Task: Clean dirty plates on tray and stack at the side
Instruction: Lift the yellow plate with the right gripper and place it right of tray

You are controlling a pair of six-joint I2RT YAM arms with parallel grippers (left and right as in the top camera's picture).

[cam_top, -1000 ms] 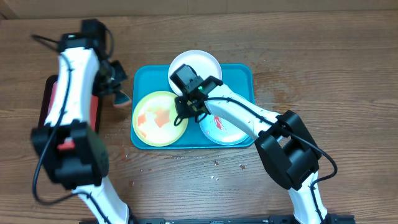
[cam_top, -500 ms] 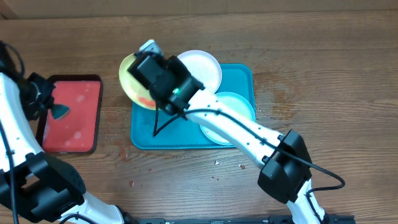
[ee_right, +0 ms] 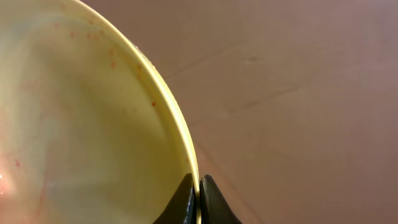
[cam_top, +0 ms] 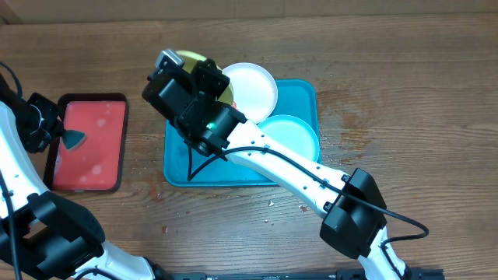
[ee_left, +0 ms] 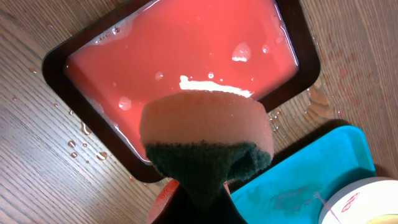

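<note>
The right gripper (ee_right: 199, 186) is clamped on the rim of the yellow-green plate (cam_top: 189, 57), just past the far-left corner of the blue tray (cam_top: 177, 165). The white plate (cam_top: 253, 85) overhangs the tray's far edge, and its small red mark is too blurred to read. The aqua plate (cam_top: 292, 140) lies in the tray's right half. Left of the tray, the left gripper (ee_left: 198, 198) pinches a sponge (ee_left: 205, 124) above the red tray (cam_top: 93, 148).

Right arm (cam_top: 296, 167) stretches over the tray (cam_top: 303, 93) to its far-left corner, right gripper (ee_right: 198, 188) pinching the yellow-green plate (ee_right: 93, 124) by its rim; left gripper (ee_left: 200, 198), well left of the tray, clamps a sponge (ee_left: 205, 118).
</note>
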